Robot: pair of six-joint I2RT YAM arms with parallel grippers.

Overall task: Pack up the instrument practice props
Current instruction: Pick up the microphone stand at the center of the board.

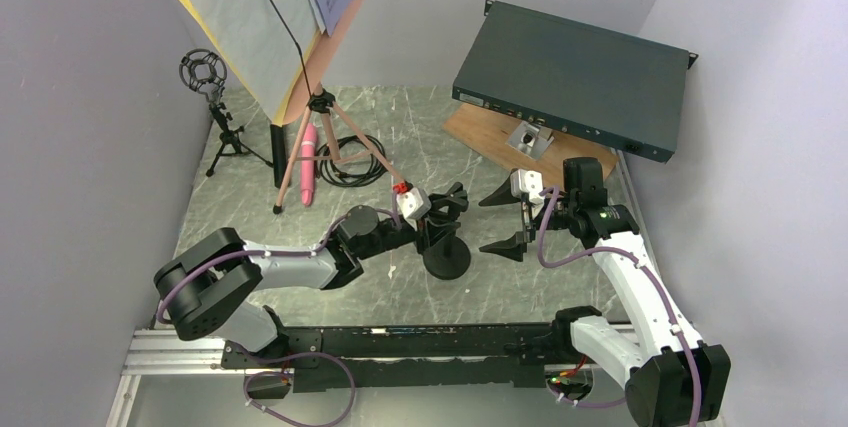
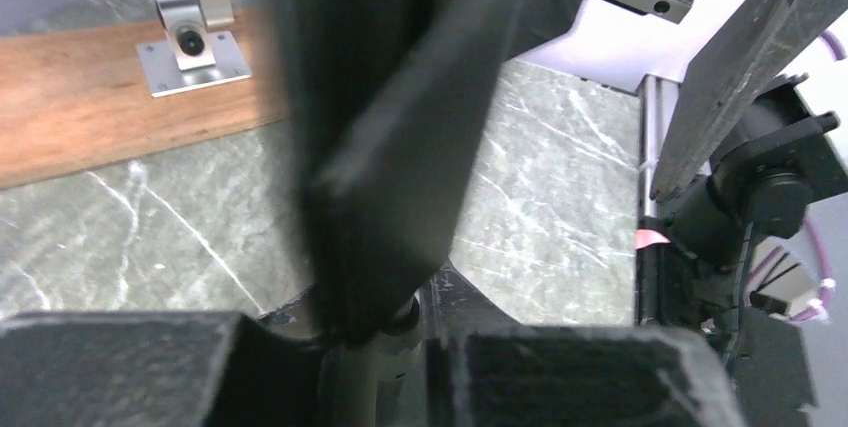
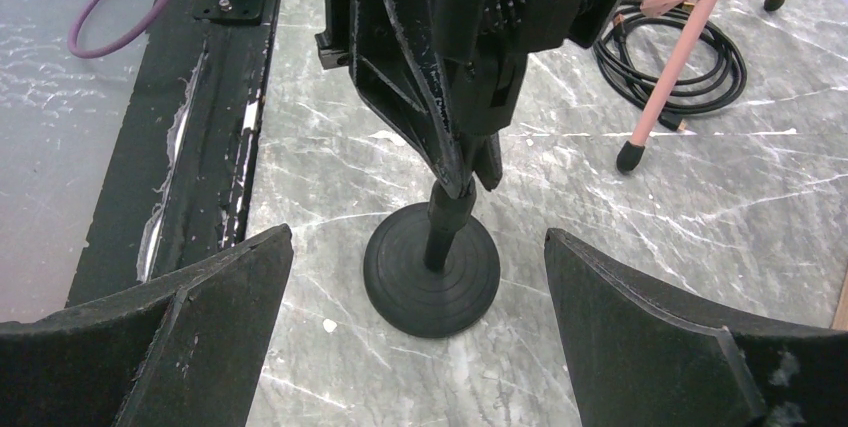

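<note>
A black mic holder on a round-base stand stands on the marble table between my arms. My left gripper is shut on its thin post, one finger on each side, and the holder's clip looms blurred above. My right gripper hangs wide open just right of the stand, with the base on the table between and beyond its fingertips. At the back left stand the pink music desk with pages on its tripod, a pink microphone and another black mic holder.
A coiled black cable lies by the tripod legs. The teal rack box leans over a wooden board with a metal bracket at the back right. Grey walls close in on both sides.
</note>
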